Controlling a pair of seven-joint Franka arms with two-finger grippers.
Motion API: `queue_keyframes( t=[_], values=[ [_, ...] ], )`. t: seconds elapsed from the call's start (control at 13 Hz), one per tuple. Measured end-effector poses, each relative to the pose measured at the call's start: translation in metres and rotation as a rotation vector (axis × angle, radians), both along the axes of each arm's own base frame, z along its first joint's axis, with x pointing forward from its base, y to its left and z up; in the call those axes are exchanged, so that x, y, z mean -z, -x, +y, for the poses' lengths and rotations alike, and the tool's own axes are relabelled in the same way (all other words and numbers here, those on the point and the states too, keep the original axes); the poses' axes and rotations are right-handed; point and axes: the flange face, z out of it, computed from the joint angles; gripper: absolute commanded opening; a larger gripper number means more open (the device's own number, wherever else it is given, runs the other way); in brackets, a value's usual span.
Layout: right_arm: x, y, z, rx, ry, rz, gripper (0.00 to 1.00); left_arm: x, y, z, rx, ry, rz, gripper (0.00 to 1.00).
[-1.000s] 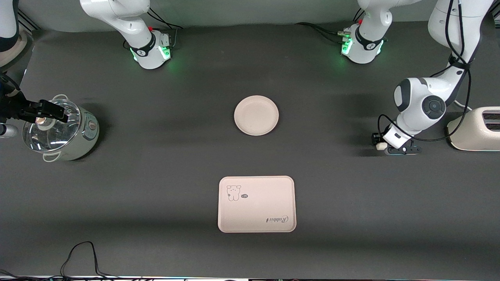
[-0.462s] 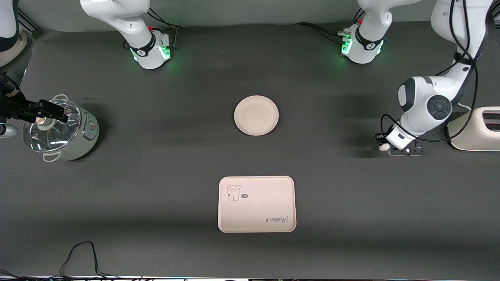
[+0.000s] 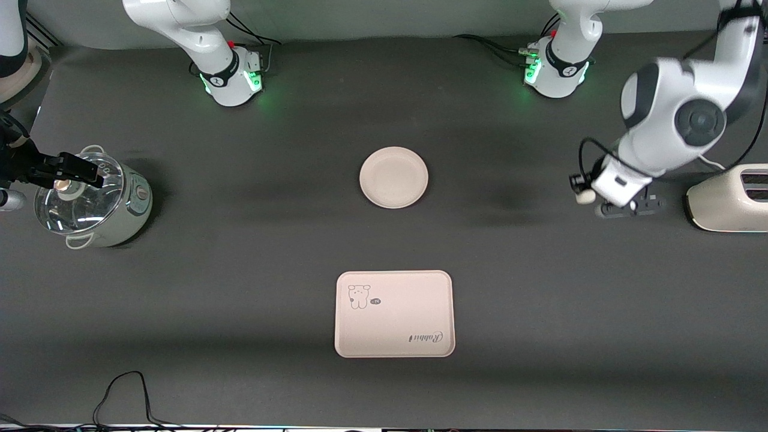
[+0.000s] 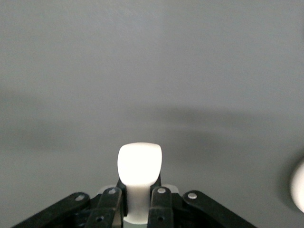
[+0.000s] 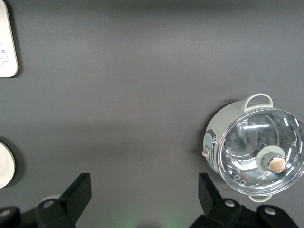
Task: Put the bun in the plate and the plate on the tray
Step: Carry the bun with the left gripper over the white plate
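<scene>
My left gripper (image 3: pixel 581 192) is shut on the small white bun (image 3: pixel 585 195) and holds it up over the bare table at the left arm's end. In the left wrist view the bun (image 4: pixel 139 164) stands between the gripper's (image 4: pixel 139 197) closed fingers. The round cream plate (image 3: pixel 393 177) lies empty at the table's middle. The cream-pink tray (image 3: pixel 396 306) with the bear drawing lies nearer to the front camera than the plate, also empty. My right gripper (image 3: pixel 90 172) is open over the pot; the right wrist view shows it (image 5: pixel 144 190) empty, with the tray's corner (image 5: pixel 7 42) at the edge.
A pale green pot with a glass lid (image 3: pixel 90 201) stands at the right arm's end; it also shows in the right wrist view (image 5: pixel 254 152). A cream toaster (image 3: pixel 729 198) stands at the left arm's end, beside the left gripper. Cables (image 3: pixel 126 390) lie at the table's near edge.
My left arm has risen from the table with the bun in its gripper. The right arm, the plate and the tray have not moved.
</scene>
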Motion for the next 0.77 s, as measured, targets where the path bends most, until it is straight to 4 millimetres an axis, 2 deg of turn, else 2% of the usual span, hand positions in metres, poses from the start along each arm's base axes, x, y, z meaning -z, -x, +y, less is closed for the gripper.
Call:
queue_keyframes(
  t=[0.15,0.23,0.31,0.46,0.54,0.69,0.77],
  values=[
    [0.0,0.0,0.0,0.0,0.0,0.0,1.0,-0.064,0.023,-0.047,-0.045,0.006,0.009,0.22],
    [0.0,0.0,0.0,0.0,0.0,0.0,1.0,-0.084,0.033,-0.075,-0.065,0.006,0.0,0.22],
    [0.0,0.0,0.0,0.0,0.0,0.0,1.0,-0.099,0.049,-0.124,-0.094,0.027,-0.007,0.22],
    [0.0,0.0,0.0,-0.001,0.0,0.0,1.0,-0.099,0.069,-0.176,-0.131,0.053,-0.012,0.22],
    [0.0,0.0,0.0,-0.001,0.0,0.0,1.0,-0.097,0.083,-0.21,-0.148,0.062,-0.03,0.22],
    [0.0,0.0,0.001,-0.001,0.0,0.0,1.0,-0.08,0.118,-0.277,-0.164,0.073,-0.053,0.22],
    [0.0,0.0,0.001,-0.001,0.0,0.0,1.0,-0.066,0.133,-0.307,-0.168,0.082,-0.055,0.22]
  ],
)
